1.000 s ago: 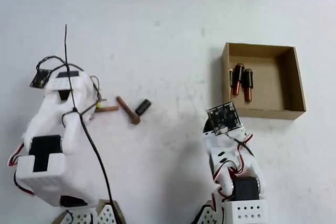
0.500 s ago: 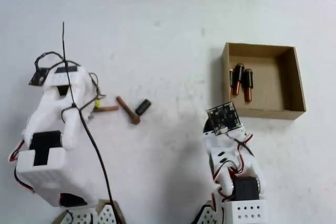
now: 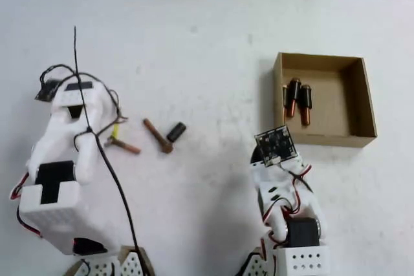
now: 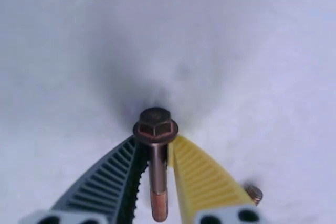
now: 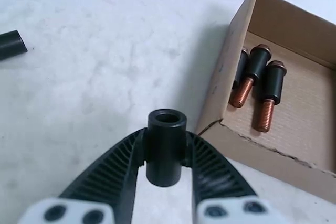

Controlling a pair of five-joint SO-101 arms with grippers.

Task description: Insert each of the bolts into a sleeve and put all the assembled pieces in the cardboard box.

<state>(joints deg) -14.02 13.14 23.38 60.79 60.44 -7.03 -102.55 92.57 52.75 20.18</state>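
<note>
While the left arm stood over the left part of the white table point(image 3: 207, 30), the left gripper point(image 4: 155, 142) had its grey finger and yellow finger point(image 4: 202, 182) closed tight on the shank of the held bolt point(image 4: 156, 129). The hex head stuck out just past the fingertips and the threaded end pointed back toward the wrist. Could not tell whether this bolt touched the table.

Loose bolt point(image 3: 157, 136) lay flat on the table just right of the left gripper, apart from it. Loose sleeve point(image 3: 176, 132), black, lay just beside that bolt's right side; contact between the two not clear from above.

Right gripper point(image 5: 165, 136) had both black fingers shut around the held sleeve point(image 5: 166, 150), gripping it at mid-length. The open bore faced away from the wrist and nothing was inside it. The sleeve hung over the table just outside the near corner of the cardboard box point(image 5: 231, 66).

The box sat on the right part of the table, open side up. Three assembled pieces point(image 3: 296, 100) lay side by side on its floor against the left wall, black sleeves at the far end, copper threads pointing toward the arms.
</note>
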